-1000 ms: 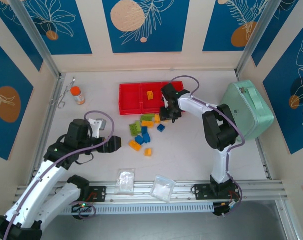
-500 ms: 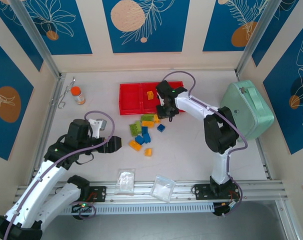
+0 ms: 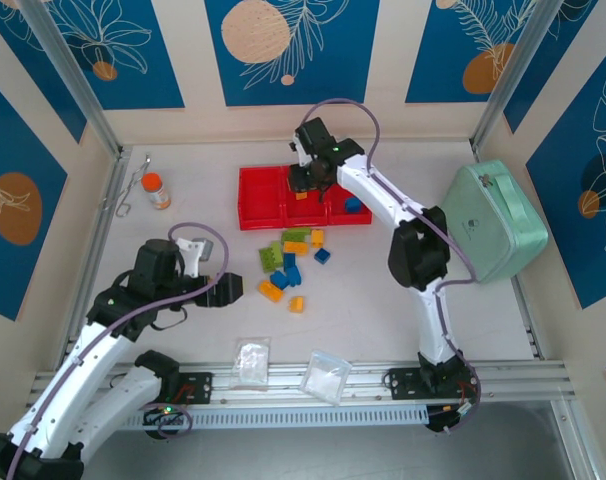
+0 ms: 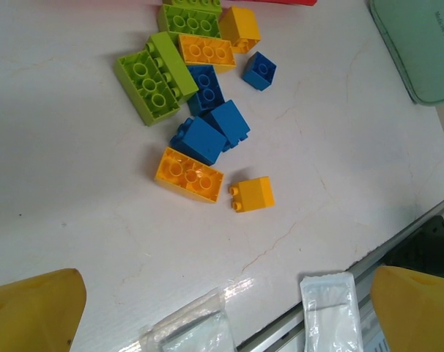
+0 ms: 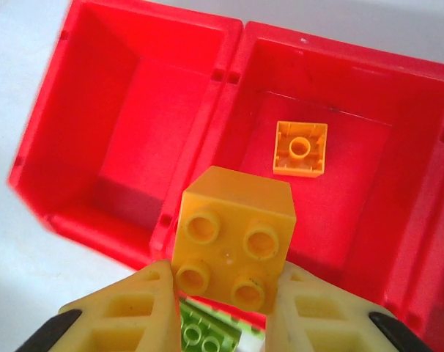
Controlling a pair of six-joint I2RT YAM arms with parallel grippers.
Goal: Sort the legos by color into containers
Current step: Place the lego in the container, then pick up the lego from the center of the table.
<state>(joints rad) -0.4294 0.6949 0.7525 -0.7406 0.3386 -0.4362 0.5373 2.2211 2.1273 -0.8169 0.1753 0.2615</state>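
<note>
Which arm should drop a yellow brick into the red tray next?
Right. The right fingers grip a yellow brick over the red tray, near another brick inside. The left fingers hang open by the pile.

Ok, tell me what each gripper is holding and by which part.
Right gripper: a yellow-orange two-by-two brick, pinched by two opposite side walls, studs facing the wrist camera. Left gripper: open, holding nothing.

- Right gripper hangs over the red tray (middle compartment), with a yellow-orange brick at its fingertips.
- Loose legos lie near the left gripper, to the right of its fingers.
</note>
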